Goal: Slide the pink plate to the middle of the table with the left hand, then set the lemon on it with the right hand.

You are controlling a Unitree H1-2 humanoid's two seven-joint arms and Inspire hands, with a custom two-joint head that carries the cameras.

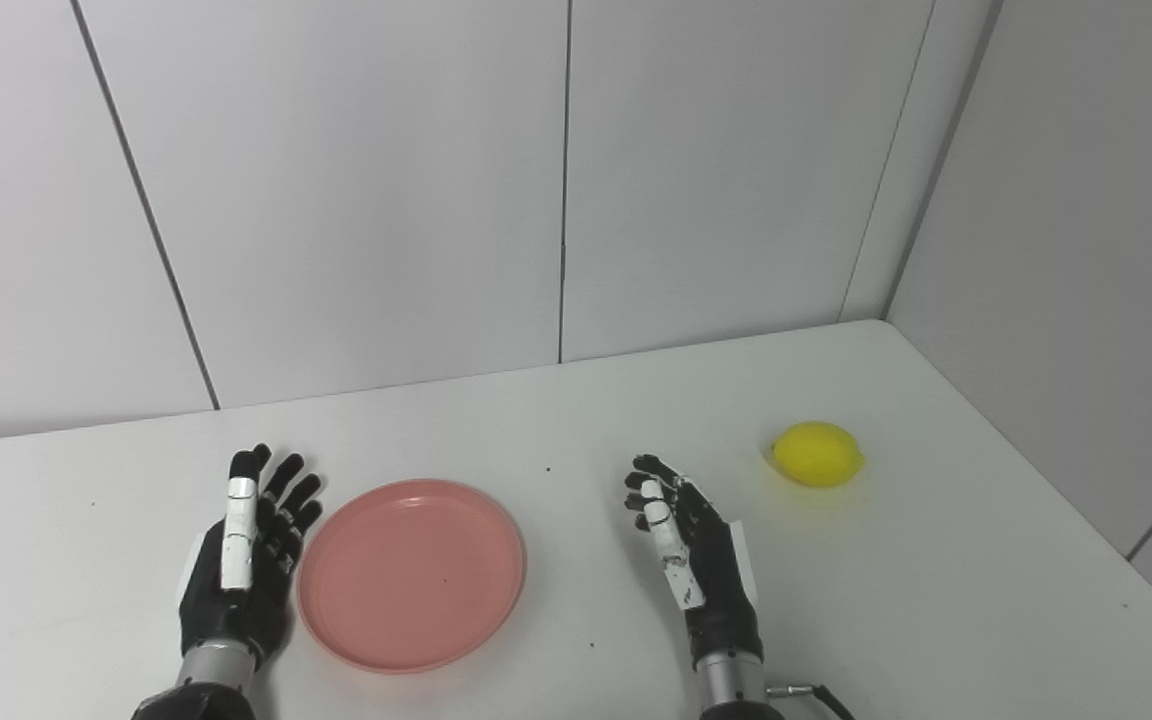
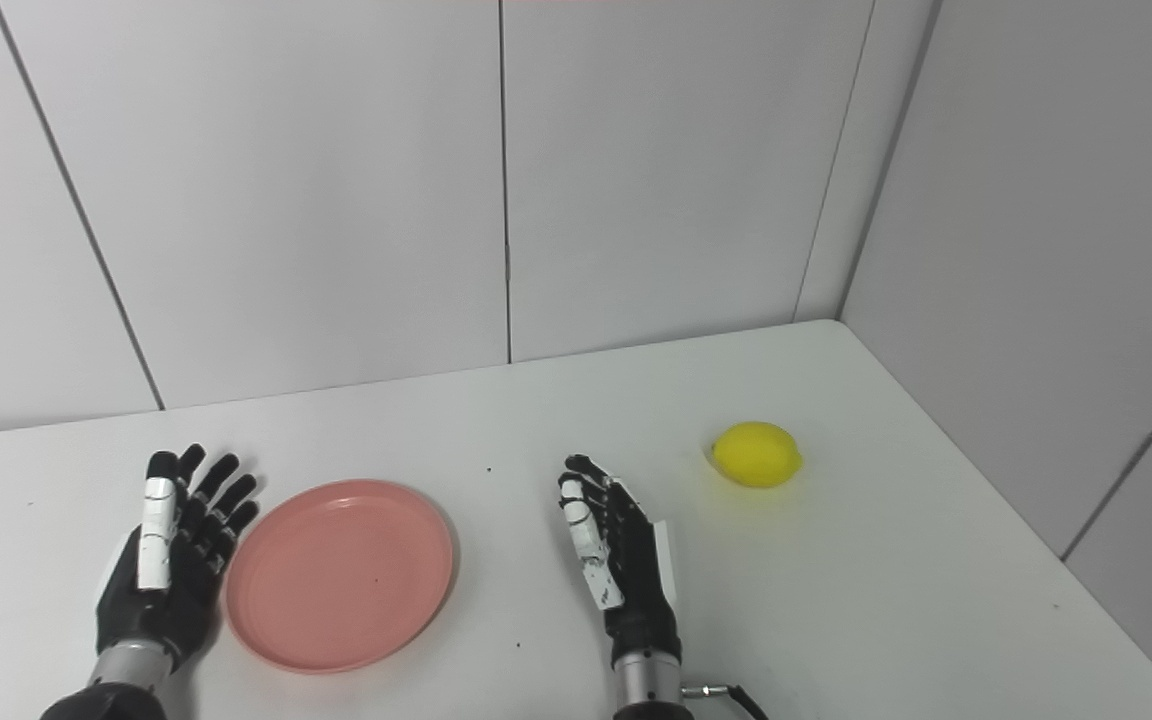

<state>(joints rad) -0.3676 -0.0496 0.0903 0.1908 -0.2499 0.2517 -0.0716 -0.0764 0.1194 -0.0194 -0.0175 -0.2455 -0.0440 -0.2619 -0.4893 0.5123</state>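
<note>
We see both hands spread and empty: left hand (image 1: pixel 241 560) just beside the plate (image 1: pixel 411 573), likely light, stiff, slippery; push its rim. The right hand (image 1: pixel 691 555) should cup the firm lemon (image 1: pixel 817 454) on the counter (image 1: pixel 936 600).

Both forearms are cut off at the bottom edge. The tabletop (image 1: pixel 556 430) runs out of frame left and below. Dark specks near the pink plate (image 1: pixel 412 574) are too small to identify.

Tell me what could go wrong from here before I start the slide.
The left hand sits right beside the plate, open; a push on the low rim may ride over it or tip it. The lemon lies loose and apart from the open right hand; a clumsy touch could roll it toward the table edge.
</note>
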